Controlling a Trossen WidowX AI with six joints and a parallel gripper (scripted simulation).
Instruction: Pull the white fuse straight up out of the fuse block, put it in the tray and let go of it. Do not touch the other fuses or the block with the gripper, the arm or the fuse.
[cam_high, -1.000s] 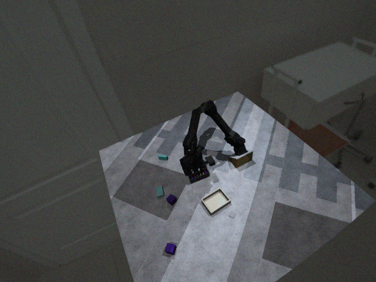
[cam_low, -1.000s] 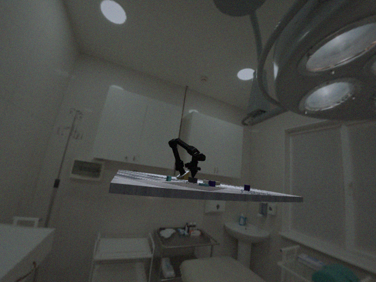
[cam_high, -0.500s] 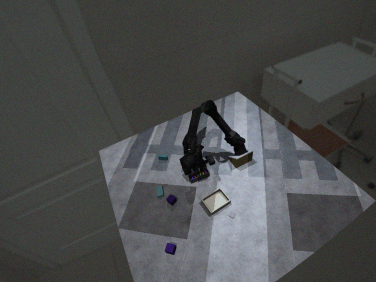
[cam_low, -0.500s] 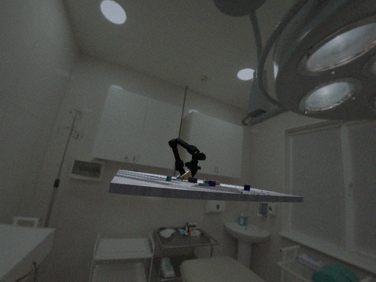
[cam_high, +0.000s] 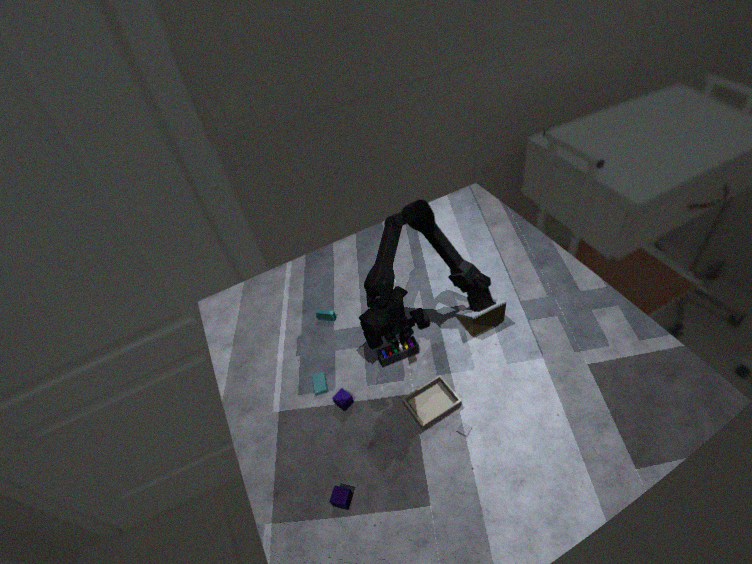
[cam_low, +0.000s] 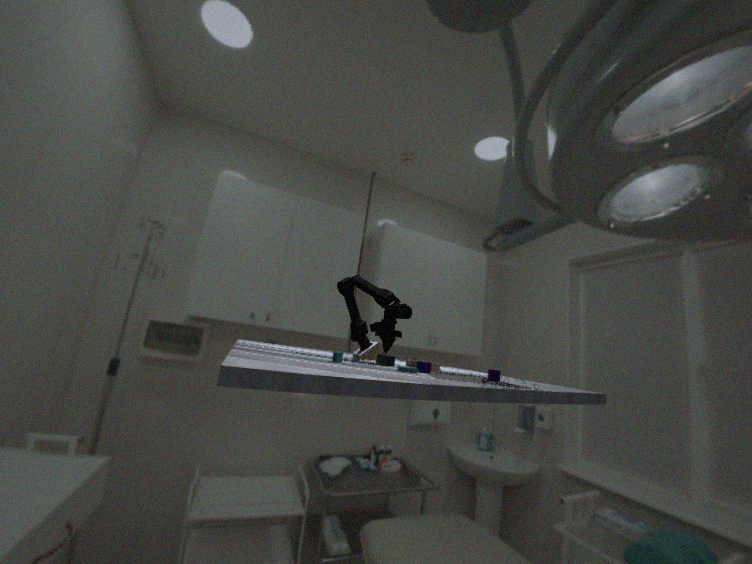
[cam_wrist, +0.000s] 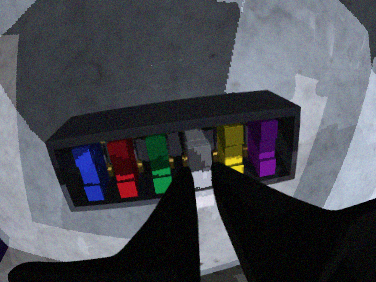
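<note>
The black fuse block holds a row of coloured fuses. The white fuse stands upright between the green fuse and the yellow fuse. My gripper points down over the block and is shut on the white fuse, one fingertip on each side. The fingertips are close to the green and yellow fuses; any gap is hard to judge. Whether the fuse is raised in its slot cannot be told. The beige tray is empty, in front of the block.
The red fuse and blue fuse are left of the green one, the purple fuse at the right end. Teal blocks and purple cubes lie left. A tan panel stands by the arm's base.
</note>
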